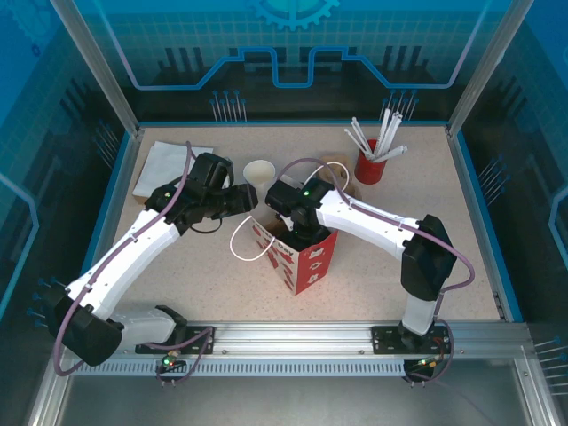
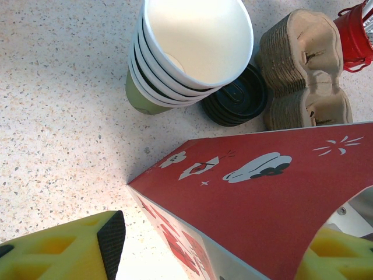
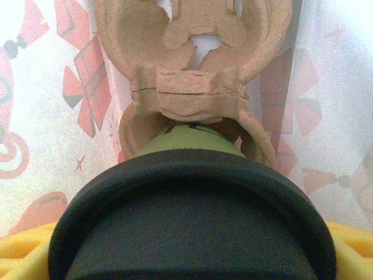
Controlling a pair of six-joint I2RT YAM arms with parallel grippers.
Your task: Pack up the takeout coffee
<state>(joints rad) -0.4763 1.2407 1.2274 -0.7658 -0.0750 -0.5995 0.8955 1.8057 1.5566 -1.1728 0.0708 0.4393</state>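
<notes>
Far left on my overhead feed, a folded white napkin point(image 1: 170, 167) lies flat on the table point(image 1: 222, 284). Next over, the left gripper point(image 1: 246, 201) sits at the left side of the red paper bag point(image 1: 306, 262). On its wrist camera the jaws stand apart, released. The bag's upper edge runs between the yellow fingers point(image 2: 64, 251), with a clear gap on one side. Past that edge I see the stack of unlidded cups point(image 2: 186, 52), a pile of black lids point(image 2: 239, 99) just beside it, and nested cardboard carriers point(image 2: 303, 70) next to the lids. The right gripper point(image 3: 186, 259) reaches down into the open bag and is grasping the takeout coffee point(image 3: 192, 216). Its black lid lies squarely between the yellow pads point(image 3: 20, 256), which close in at either side. The green cup wall points down at a cardboard carrier point(image 3: 198, 76) inside the bag; whether the base touches it I cannot tell. Far right stands the red cup of straws point(image 1: 373, 162).
</notes>
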